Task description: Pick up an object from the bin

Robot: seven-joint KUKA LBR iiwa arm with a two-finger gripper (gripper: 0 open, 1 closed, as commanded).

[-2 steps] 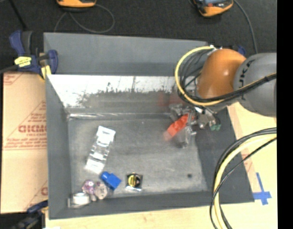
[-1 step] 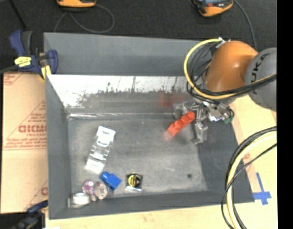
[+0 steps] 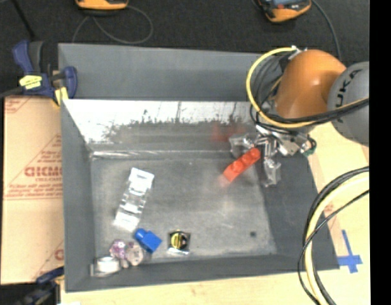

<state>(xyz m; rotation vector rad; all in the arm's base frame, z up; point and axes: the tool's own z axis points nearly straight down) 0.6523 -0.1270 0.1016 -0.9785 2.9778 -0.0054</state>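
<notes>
Obs.: tool [image 3: 254, 157] sits at the right of the bin [image 3: 75, 189], towards the far wall, under the arm's orange wrist cover. Its fingers are closed on the upper-right end of an orange-red oblong block [image 3: 236, 168].

Key relation: the block's long axis runs diagonally, and its free end points down-left, away from the tool. The grip looks off-centre, so the free end may swing or droop.

Surface: bare grey metal floor below the block, nothing under it to snag.

Room: right wall just beside the tool, far wall near. The other things lie well apart at the near-left: clear packet [image 3: 135, 199], blue cap [image 3: 147, 239], small yellow-and-black piece [image 3: 178, 240].

Judgement: a straight lift looks unobstructed.
</notes>
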